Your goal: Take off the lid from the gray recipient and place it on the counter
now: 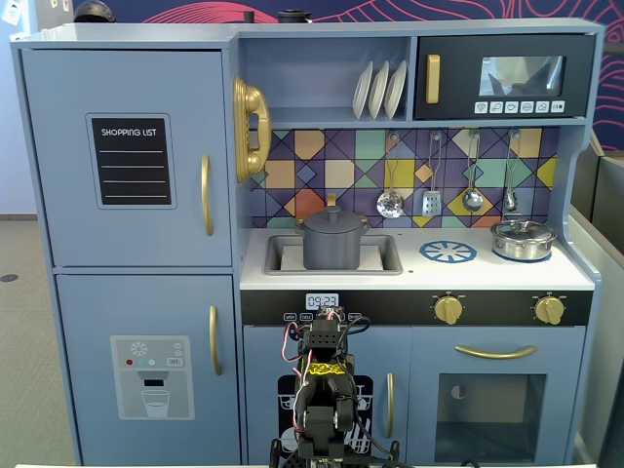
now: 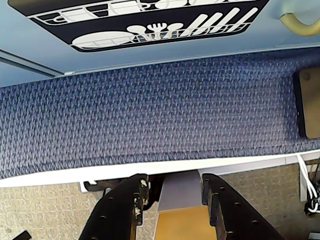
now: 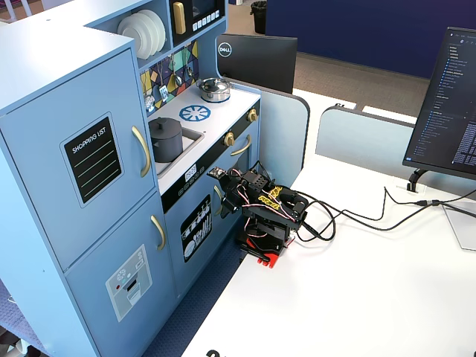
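Fixed view: lid [image 1: 332, 218] above end effector [image 1: 322, 322]

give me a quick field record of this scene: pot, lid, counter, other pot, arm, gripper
gray pot: upright in the sink recess, left of the burner mark
lid: still on the gray pot, knob up
counter: white, blue burner mark bare
silver pot: on the counter, far right in a fixed view, lidded
arm: folded low in front of the kitchen, below counter height
gripper: open, empty, facing the floor in the wrist view
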Robot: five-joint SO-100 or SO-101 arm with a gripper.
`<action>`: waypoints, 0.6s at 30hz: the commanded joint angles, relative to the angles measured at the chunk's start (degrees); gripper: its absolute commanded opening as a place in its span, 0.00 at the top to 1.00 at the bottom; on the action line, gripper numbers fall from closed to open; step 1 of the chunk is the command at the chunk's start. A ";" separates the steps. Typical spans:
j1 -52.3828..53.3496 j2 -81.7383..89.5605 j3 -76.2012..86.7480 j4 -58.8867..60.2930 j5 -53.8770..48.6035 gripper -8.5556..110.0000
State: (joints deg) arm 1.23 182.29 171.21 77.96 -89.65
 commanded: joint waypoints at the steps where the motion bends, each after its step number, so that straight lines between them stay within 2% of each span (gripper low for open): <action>1: 1.41 -0.09 0.79 9.76 0.53 0.93; 11: 1.41 -0.09 0.79 9.58 -0.35 0.93; 15: 1.41 -0.18 -0.44 2.46 2.99 0.93; 18: 0.00 -0.79 -7.56 -5.27 9.14 0.93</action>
State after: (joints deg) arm 1.93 182.29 169.54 76.11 -84.81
